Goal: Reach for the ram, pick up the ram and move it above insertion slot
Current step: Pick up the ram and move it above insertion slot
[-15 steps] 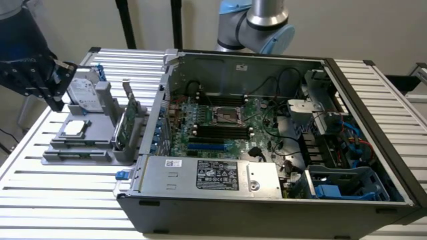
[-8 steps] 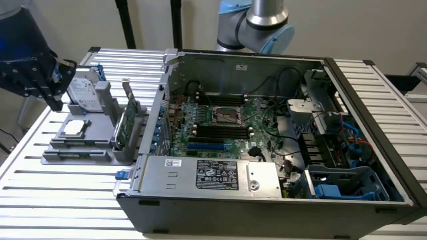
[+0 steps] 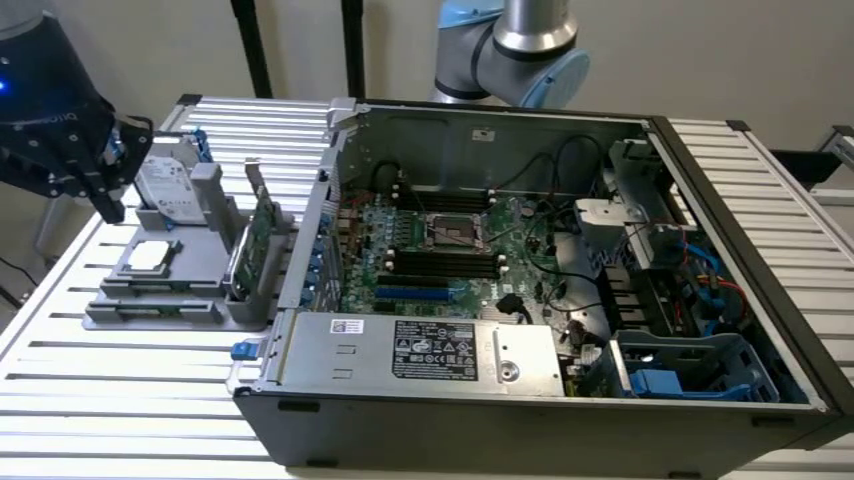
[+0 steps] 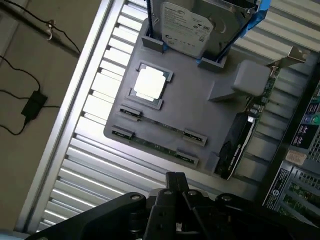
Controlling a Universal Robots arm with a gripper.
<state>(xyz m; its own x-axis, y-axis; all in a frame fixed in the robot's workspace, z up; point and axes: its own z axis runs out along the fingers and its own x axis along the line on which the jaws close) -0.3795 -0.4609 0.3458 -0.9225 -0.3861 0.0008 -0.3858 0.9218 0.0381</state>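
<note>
Two rams (image 4: 160, 126) (image 4: 152, 146) stand on edge in the slots of a grey holder tray (image 4: 200, 100), thin green strips held by end clips. My gripper (image 4: 175, 180) is shut with nothing between its fingers and hovers off the tray's edge, short of the nearer ram. In the exterior view the gripper (image 3: 104, 195) hangs at the far left, above the tray's (image 3: 114, 318) back corner. The rams (image 3: 154, 308) lie along the tray's front. The insertion slots (image 3: 441, 265) are black rows on the motherboard inside the open computer case.
The tray also carries a silver hard drive (image 4: 187, 25), a square processor (image 4: 149, 84) and an upright card with a metal bracket (image 4: 240, 140). The open case (image 3: 561, 395) stands at the exterior view's right of the tray, on a slatted metal table (image 3: 120, 400).
</note>
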